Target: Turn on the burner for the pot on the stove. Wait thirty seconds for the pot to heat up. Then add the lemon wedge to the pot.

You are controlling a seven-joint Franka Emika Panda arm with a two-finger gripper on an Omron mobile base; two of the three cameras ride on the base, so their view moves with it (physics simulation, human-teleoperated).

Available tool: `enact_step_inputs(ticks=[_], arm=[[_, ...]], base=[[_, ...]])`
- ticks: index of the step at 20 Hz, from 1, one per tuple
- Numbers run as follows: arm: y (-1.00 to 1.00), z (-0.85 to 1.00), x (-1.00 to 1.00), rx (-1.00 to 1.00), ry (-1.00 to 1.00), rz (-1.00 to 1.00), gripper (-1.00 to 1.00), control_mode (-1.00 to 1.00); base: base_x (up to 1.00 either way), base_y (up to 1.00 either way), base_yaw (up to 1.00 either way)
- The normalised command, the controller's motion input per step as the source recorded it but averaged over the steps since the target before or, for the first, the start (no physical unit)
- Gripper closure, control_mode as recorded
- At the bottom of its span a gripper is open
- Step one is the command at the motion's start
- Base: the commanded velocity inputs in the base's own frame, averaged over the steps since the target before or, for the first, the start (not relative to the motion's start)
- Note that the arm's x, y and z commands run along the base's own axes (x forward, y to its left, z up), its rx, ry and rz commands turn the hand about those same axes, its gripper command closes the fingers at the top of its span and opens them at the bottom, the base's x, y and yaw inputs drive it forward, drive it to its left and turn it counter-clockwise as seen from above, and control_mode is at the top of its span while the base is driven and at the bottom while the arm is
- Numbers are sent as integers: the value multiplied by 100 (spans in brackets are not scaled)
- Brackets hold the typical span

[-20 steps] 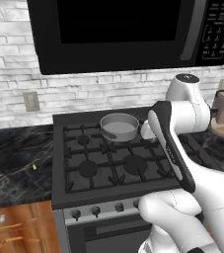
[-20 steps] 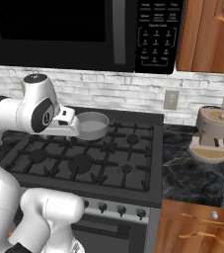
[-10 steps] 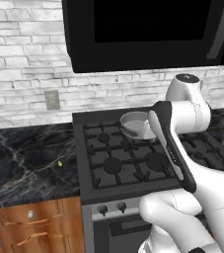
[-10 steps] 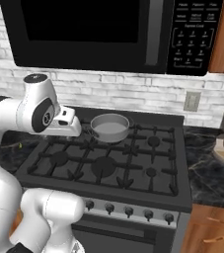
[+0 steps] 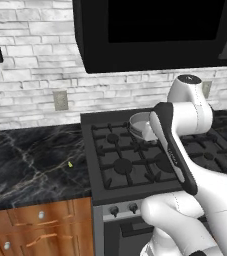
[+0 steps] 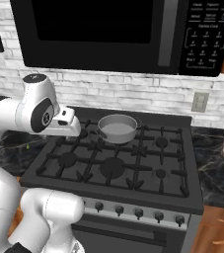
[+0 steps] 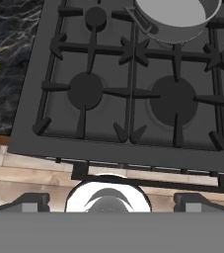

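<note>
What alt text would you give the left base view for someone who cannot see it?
A white robot arm rises at the right over a black gas stove, partly hiding a grey pot on a rear burner. A tiny yellow-green lemon wedge lies on the dark marble counter left of the stove, below a white brick wall and a black microwave.

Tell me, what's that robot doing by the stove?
It is getting ready to cook. A grey pot sits on a back burner of the black stove, and a tiny lemon wedge lies on the dark counter to its left. The gripper, fingers open and empty, hangs above the stove's front edge.
</note>
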Motion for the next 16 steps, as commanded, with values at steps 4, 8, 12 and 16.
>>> enact_step_inputs(ticks=[4,8,12,16], arm=[[0,0,0,0,0,0,-100,-100],[7,-1,0,0,0,0,-100,-100],[0,-8,0,0,1,0,-100,-100],[-59,-33,10,1,15,-2,-100,-100]], base=[[0,0,0],[0,0,0],[0,0,0],[0,0,0]])
